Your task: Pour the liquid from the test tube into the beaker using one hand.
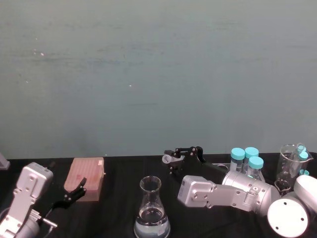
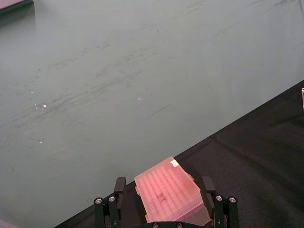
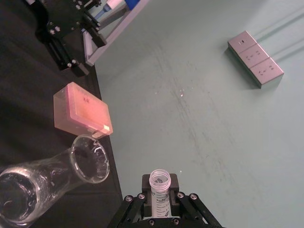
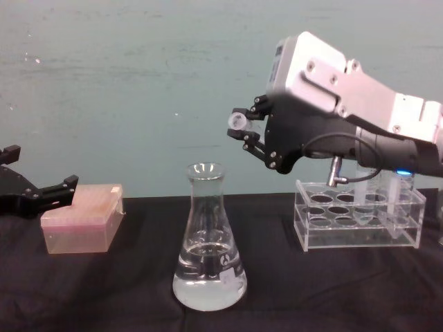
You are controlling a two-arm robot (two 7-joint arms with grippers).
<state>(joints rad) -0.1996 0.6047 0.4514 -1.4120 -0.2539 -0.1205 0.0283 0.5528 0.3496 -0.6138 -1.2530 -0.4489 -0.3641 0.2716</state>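
Glass beaker (image 4: 208,238), rim apart from test tube (image 4: 238,122) above

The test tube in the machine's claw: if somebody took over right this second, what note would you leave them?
Right gripper: shut on the test tube, held about level, above and right of the beaker, mouth toward it.
Left gripper: open, idle beside the pink box.
Beaker: upright on the table, clear liquid in its base.
Done: tube raised and tipped; whether liquid remains in it cannot be told.
Left: if any remains, bring the mouth over the neck and pour; then probably set the tube down.
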